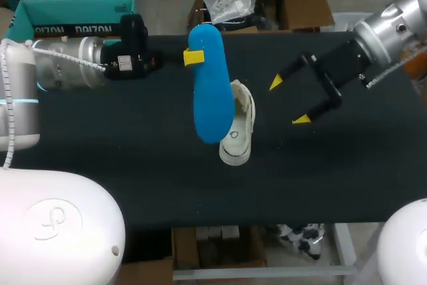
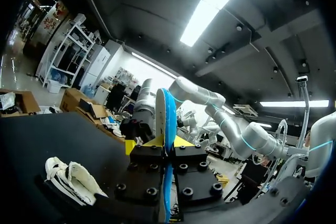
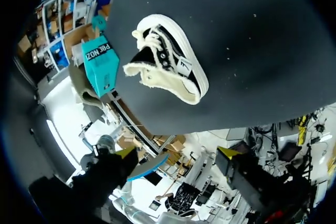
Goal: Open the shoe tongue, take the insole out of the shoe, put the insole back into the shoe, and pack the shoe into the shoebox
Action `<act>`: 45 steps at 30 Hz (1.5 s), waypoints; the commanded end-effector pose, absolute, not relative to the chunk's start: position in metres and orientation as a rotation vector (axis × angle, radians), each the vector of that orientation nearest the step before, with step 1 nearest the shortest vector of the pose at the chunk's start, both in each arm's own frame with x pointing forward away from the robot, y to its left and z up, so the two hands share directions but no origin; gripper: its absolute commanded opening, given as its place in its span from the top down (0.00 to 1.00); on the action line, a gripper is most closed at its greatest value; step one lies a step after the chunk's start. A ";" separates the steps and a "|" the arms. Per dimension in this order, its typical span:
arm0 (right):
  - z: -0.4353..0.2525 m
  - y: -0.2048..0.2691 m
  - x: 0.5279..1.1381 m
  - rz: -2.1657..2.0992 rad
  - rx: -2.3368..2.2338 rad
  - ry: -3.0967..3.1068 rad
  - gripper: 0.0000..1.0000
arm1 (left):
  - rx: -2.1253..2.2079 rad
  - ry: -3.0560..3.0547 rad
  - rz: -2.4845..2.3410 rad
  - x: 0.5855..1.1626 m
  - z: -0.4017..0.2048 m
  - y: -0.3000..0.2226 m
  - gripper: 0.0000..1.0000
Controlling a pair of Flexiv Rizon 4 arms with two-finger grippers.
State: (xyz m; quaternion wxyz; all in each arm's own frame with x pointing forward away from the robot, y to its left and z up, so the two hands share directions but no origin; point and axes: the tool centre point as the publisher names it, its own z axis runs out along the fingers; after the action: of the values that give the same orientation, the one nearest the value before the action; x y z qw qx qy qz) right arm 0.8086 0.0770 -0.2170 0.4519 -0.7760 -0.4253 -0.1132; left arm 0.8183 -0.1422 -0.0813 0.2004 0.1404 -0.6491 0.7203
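My left gripper (image 2: 168,142) is clamped on the blue insole (image 1: 210,88). Both yellow tips press on it, one from each side. I hold the insole up in the air, above the middle of the black table (image 1: 133,165). It stands on end, and my fingers pinch it close to its top end. From my left wrist I see it edge-on, a thin blue strip between my fingers.

The shoe (image 1: 239,128) lies on the table, right beside the low end of the insole and partly behind it in the head view. It is black cloth with a white sole and white laces. It stands upright on its sole. Nothing is touching it that I can see.

My right gripper (image 1: 288,101) hangs over the table to the right of the shoe, near it but apart. Its two yellow tips are spread wide, with nothing between them.

The teal shoebox (image 1: 73,13) sits at the far left edge of the table, behind my left arm, well apart from the shoe.
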 end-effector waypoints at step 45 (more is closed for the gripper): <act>-0.247 0.116 0.820 -0.073 -1.938 -0.229 0.00 | -0.020 -1.928 2.200 0.834 -0.110 -0.169 1.00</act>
State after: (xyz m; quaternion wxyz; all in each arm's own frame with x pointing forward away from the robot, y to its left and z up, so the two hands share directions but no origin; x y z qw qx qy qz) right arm 0.8091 0.1123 -0.2399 0.5508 -0.8287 -0.0905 -0.0409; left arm 0.8206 -0.1629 -0.0955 0.1085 0.0285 -0.6664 0.7371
